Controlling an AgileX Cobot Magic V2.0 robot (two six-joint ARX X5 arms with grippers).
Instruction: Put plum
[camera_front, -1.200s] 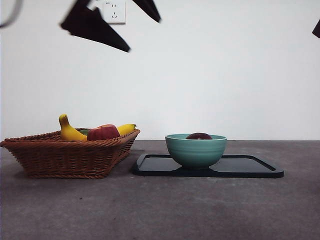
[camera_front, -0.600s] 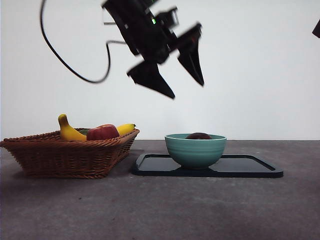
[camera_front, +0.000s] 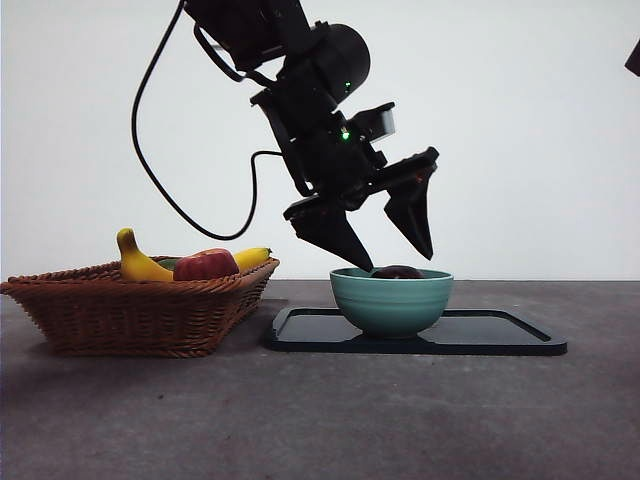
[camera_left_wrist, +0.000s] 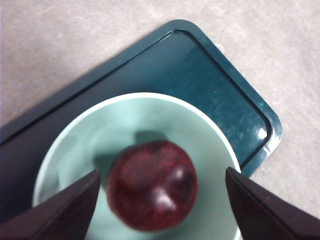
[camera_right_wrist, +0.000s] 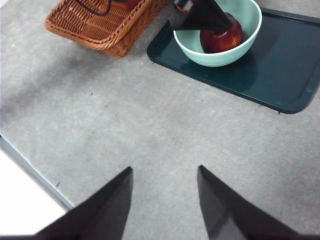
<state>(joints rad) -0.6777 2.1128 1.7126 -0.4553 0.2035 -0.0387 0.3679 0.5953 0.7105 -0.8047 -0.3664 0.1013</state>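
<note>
A lab-like test setup: bare white wall (camera_front: 540, 120), plain grey table (camera_front: 320, 420).

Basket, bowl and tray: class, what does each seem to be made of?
Basket: woven wicker, matte brown, strands visible. Bowl: probably glazed ceramic, pale green with ridged rings outside. Tray: likely plastic, dark teal, glossy highlights and fine scratches.

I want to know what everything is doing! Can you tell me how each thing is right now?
plum: lying in the bowl, not held.
bowl: upright on the tray.
tray: flat on the table.
left gripper: open, just above the bowl.
right gripper: open, holding nothing, over bare table.
basket: upright, holding banana and apple.
</note>
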